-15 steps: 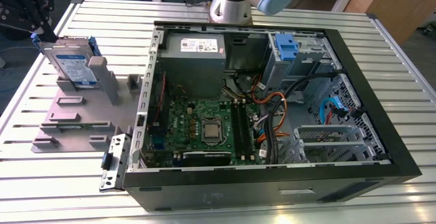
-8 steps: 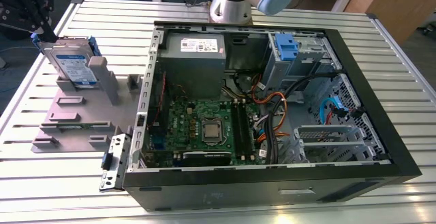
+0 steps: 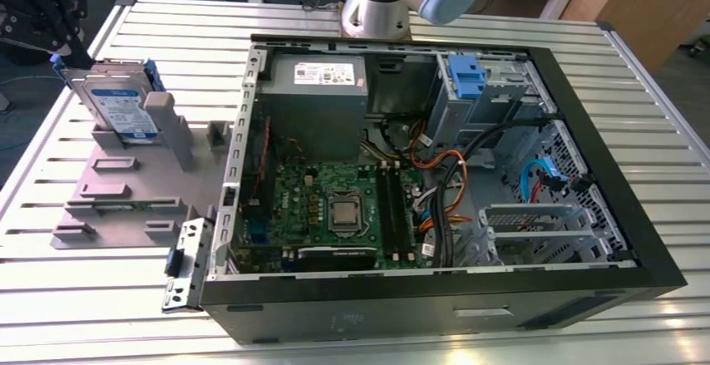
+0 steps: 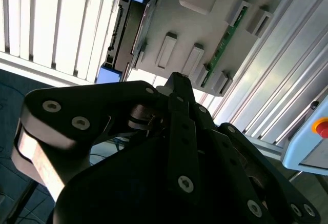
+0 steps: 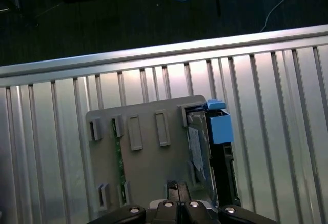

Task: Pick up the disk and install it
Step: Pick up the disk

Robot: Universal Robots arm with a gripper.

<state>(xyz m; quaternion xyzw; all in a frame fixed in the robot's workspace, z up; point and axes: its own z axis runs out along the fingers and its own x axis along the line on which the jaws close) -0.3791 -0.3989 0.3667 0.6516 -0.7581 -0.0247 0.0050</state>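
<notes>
The disk (image 3: 120, 103) stands on edge in the grey plastic stand (image 3: 122, 190) at the exterior view's left, its white-and-blue label facing out and blue rails along its edges. Both wrist views look down on the disk (image 4: 128, 29) (image 5: 197, 147) and the stand (image 4: 195, 29) (image 5: 148, 167). My gripper (image 4: 177, 80) (image 5: 173, 185) hangs well above the stand, off the disk. Its black fingers are pressed together, shut on nothing.
An open computer case (image 3: 444, 174) lies right of the stand, with a grey power-supply box (image 3: 316, 99), a motherboard (image 3: 332, 207) and a blue drive bay (image 3: 464, 74). A green memory stick (image 4: 225, 44) sits in the stand. A loose metal bracket (image 3: 183, 265) leans by the case. The slatted table (image 3: 66, 298) carries everything.
</notes>
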